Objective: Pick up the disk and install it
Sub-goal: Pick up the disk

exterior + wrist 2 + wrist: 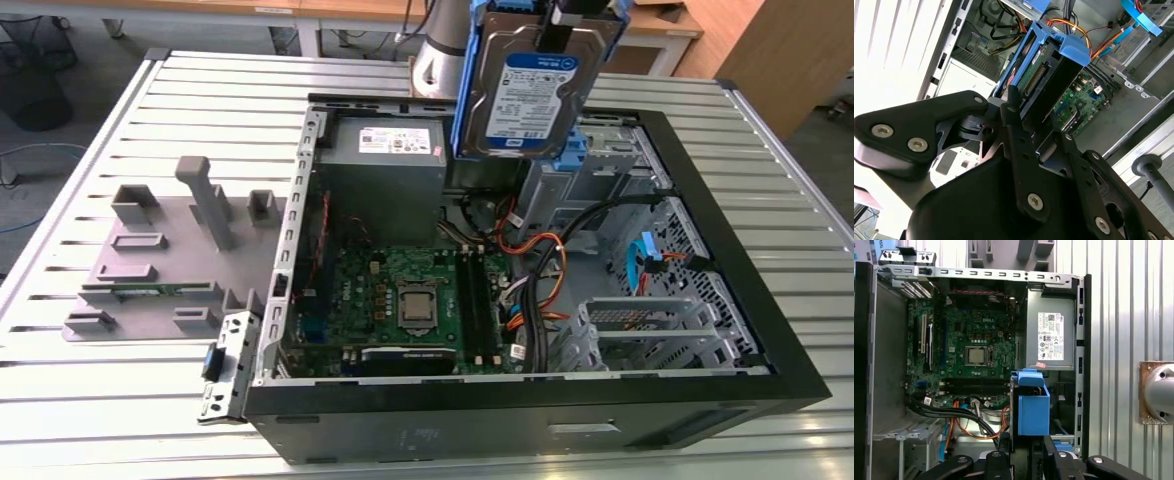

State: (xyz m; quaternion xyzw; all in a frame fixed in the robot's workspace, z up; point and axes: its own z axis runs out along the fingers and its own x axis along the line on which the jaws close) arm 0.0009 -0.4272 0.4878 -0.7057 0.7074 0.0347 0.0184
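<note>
Open desktop computer case (747,330) lying on its side on a slatted metal table (80,400), seen from above at an angle. The disk (534,90) hangs in the air at about 1 o'clock in the exterior view, over the case's 12 o'clock edge and apart from everything inside it. The gripper (1036,120) is pinching the disk at one end; in the second wrist view its black fingers (1015,120) press on opposite sides of the carrier.

The disk is a flat silver rectangle with a white-and-blue label facing the exterior camera, framed by a blue plastic carrier. The second wrist view shows its other face, a green circuit board with a connector at one end. In the first wrist view the disk (1033,410) appears edge-on, mostly as blue plastic.

It is likely dense and stiff, heavy for its size, and easily hurt by knocks. The bare metal looks smooth and could slip, and the board side should not be squeezed. The carrier's side rails are the safest place to hold, though the plastic may flex a little.

Inside the case, a grey power supply (384,150) sits at 11 o'clock, directly beside the disk in the picture. A green motherboard (400,290) is at 7 o'clock and orange cables (534,250) run near the centre. A grey moulded fixture (174,250) lies on the table at 9 o'clock.
</note>
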